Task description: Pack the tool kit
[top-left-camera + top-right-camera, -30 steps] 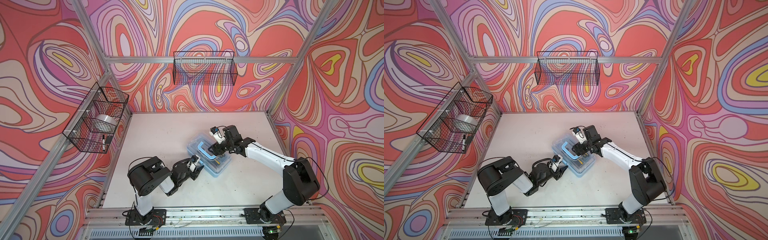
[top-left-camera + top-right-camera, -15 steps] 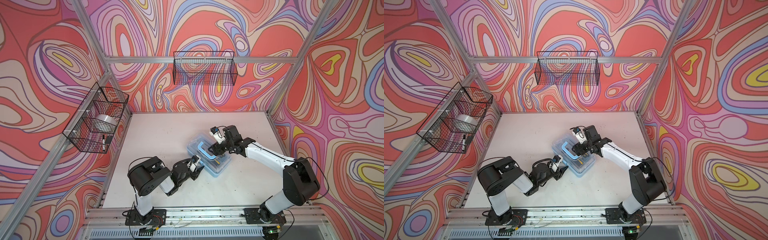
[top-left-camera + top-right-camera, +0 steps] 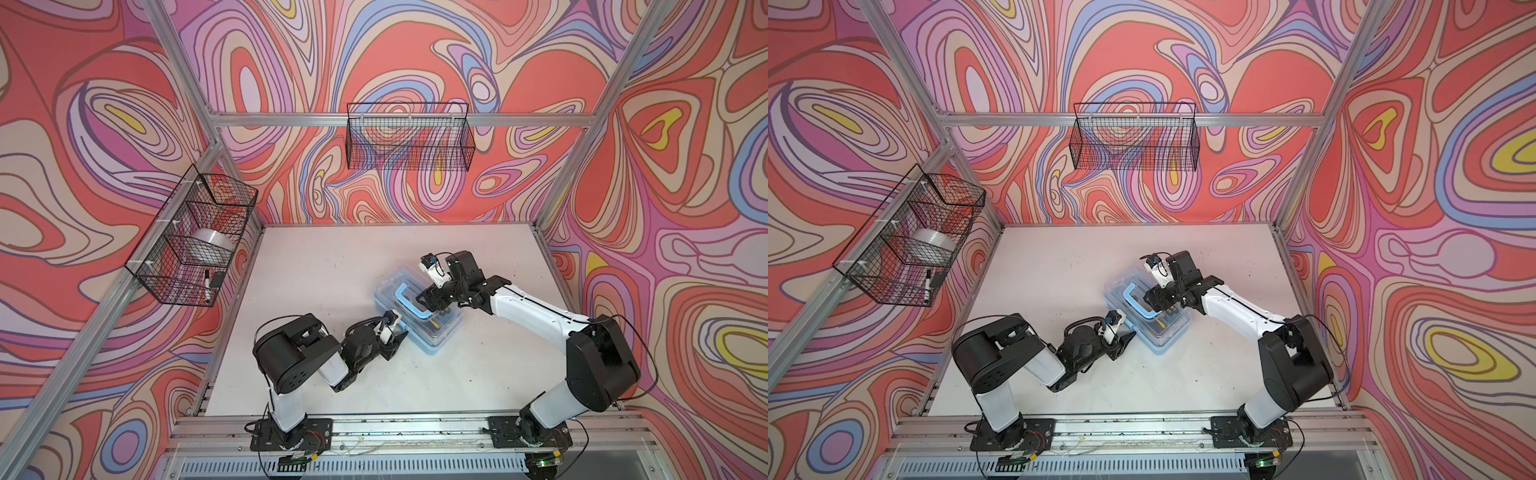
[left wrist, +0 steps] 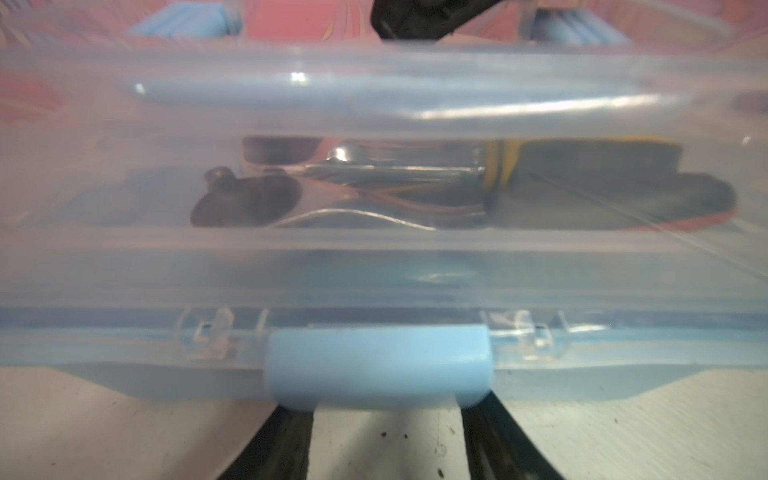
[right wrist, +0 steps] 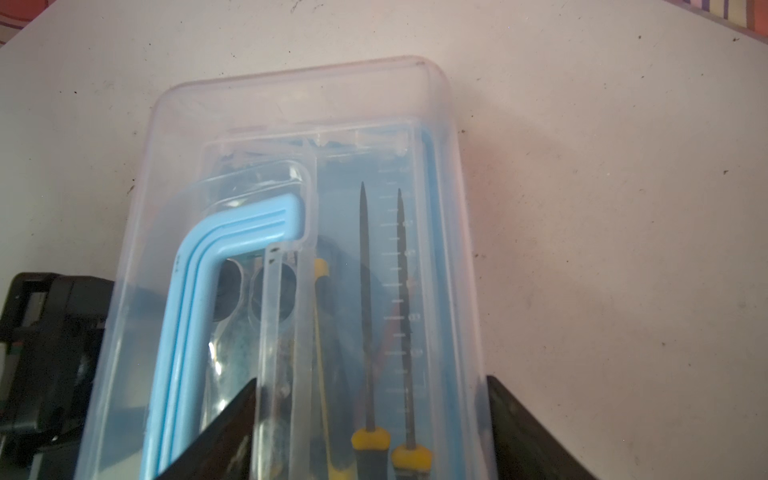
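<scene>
**Now both grippers are at the tool case, mid-surface**

Seen in both top views, the light-blue case [image 3: 436, 340] [image 3: 1160, 347] lies diagonally on the white surface [image 3: 332, 270] [image 3: 1059, 257], a little right of centre, with its clear lid down. Its blue handle [image 3: 401, 301] [image 3: 1128, 300] lies flat on top. The left gripper [image 3: 402, 332] [image 3: 1129, 332] meets the case's near-left long side. The right gripper [image 3: 430, 303] [image 3: 1156, 301] reaches in from the right and sits over the lid, just beside the handle. A black wire basket [image 3: 187, 249] [image 3: 905, 249] hangs on the left wall and another [image 3: 409, 137] [image 3: 1133, 137] on the far wall.

From the left wrist, the case side fills the view. A blue latch [image 4: 380, 365] sits at the lower rim. The left gripper [image 4: 384, 411] has its jaws apart, and both black fingers [image 4: 286, 436] run up under the latch. I cannot tell whether they press on it. Dark tools [image 4: 374, 174] with bright metal show blurred through the wall.

From the right wrist, the lid [image 5: 291, 104] and the handle's bend [image 5: 199, 291] are close. Two slim pointed tools [image 5: 365, 299] with yellow collars lie inside. The right gripper [image 5: 370, 384] stands wide apart. One of its fingers [image 5: 232, 424] is over the lid beside the handle, and the other is just outside the case's long edge.
</scene>
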Robot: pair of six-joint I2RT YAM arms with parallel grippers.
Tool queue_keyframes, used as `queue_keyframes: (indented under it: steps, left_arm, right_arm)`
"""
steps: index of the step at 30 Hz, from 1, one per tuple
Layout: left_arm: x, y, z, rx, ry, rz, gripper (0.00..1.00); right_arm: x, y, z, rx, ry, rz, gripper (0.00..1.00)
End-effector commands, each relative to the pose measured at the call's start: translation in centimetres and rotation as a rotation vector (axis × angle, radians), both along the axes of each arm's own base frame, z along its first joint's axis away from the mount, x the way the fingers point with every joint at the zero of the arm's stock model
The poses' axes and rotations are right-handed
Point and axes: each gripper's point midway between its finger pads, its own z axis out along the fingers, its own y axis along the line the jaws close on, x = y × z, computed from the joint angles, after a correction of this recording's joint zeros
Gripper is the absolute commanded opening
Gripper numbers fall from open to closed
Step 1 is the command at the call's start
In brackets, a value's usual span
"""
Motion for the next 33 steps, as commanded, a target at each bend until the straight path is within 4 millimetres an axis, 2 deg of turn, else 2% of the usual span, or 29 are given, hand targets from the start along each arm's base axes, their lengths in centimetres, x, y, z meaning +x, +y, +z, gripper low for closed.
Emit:
queue_keyframes:
  steps: [1,33]
  left_arm:
    - [1.4,-1.4,5.0,-0.11,-0.133,-0.002,0.56]
    - [1.3,-1.2,6.1,-0.128,-0.154,0.003,0.42]
  right_arm:
    - [-4.8,-2.3,-7.2,-0.144,0.266,-0.017,0.67]
    - [-4.8,-2.6,-7.7,-0.155,0.27,-0.035,0.65]
